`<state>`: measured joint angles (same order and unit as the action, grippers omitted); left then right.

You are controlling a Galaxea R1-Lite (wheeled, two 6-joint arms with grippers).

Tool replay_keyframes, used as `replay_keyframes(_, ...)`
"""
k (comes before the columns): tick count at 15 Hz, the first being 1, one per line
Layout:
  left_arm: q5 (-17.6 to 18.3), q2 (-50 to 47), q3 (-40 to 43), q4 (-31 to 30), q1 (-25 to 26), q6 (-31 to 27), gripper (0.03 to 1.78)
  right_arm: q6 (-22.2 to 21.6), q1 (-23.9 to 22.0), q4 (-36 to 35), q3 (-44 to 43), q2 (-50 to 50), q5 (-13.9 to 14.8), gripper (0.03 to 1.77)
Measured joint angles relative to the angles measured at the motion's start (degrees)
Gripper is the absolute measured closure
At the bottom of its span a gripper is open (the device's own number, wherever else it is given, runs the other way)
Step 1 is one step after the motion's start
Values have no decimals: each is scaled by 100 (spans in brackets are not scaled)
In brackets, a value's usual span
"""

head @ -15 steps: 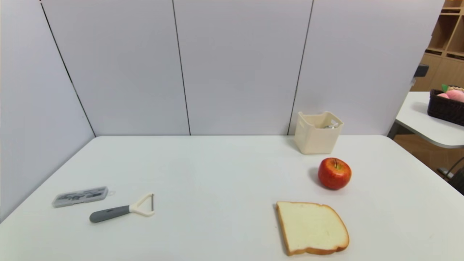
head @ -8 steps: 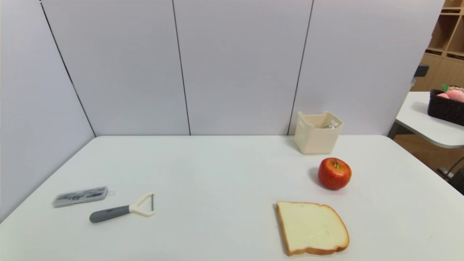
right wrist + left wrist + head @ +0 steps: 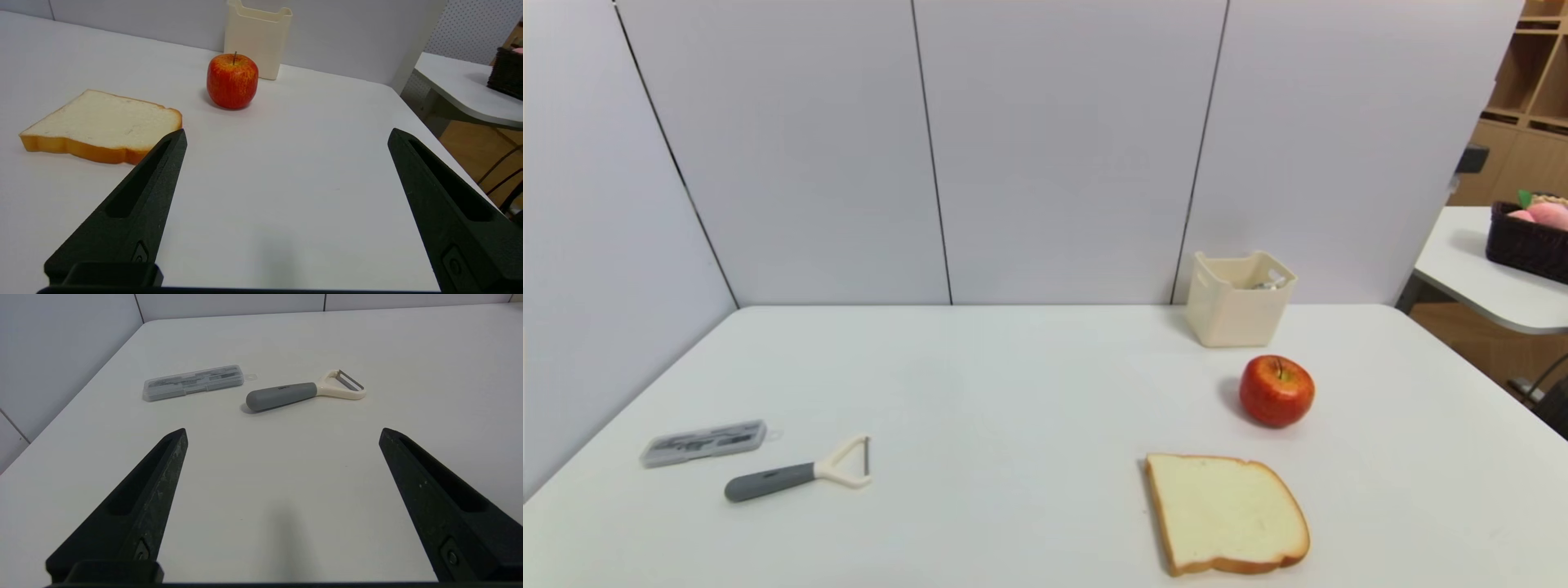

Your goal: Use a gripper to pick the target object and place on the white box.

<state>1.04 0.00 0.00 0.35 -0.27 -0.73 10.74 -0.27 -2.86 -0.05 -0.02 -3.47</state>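
Couldn't pin down the target object for sure. The best candidate I had was a shiny silvery-white bit (image 3: pixel 1270 285) poking up inside the cream-white open-top bin (image 3: pixel 1241 314); too little of it showed to name it or tell its long axis. If that was the target, my guess is the placing was already done and all that was left was to keep the arms out of the way.

The bin stood at the back right of the white table (image 3: pixel 1013 392), just behind the red apple (image 3: pixel 1276 392), with the slice of white bread (image 3: pixel 1227 514) nearer the robot. The right arm was definitely the closer one. Its right gripper (image 3: pixel 288 130) was above the near right side, jaws wide apart, nothing between them, and the bin lay well ahead of it, past the apple. Any reach in there risked bumping that apple, imo.

Over on the left were the Y-peeler (image 3: pixel 772 481) and the clear flat case (image 3: pixel 704 443), with the left gripper (image 3: pixel 283 428) parked on the near side of them, spread and empty.
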Motion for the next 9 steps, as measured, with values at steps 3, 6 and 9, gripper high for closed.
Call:
replay_keyframes(3,1,0,0,0,0,2,12,130,0,174,5,0,1,10)
replay_keyframes(6,1,0,0,0,0,0,12,130,0,177,5,0,0,10)
replay_keyframes(9,1,0,0,-2,0,0,12,85,0,177,5,-2,0,10)
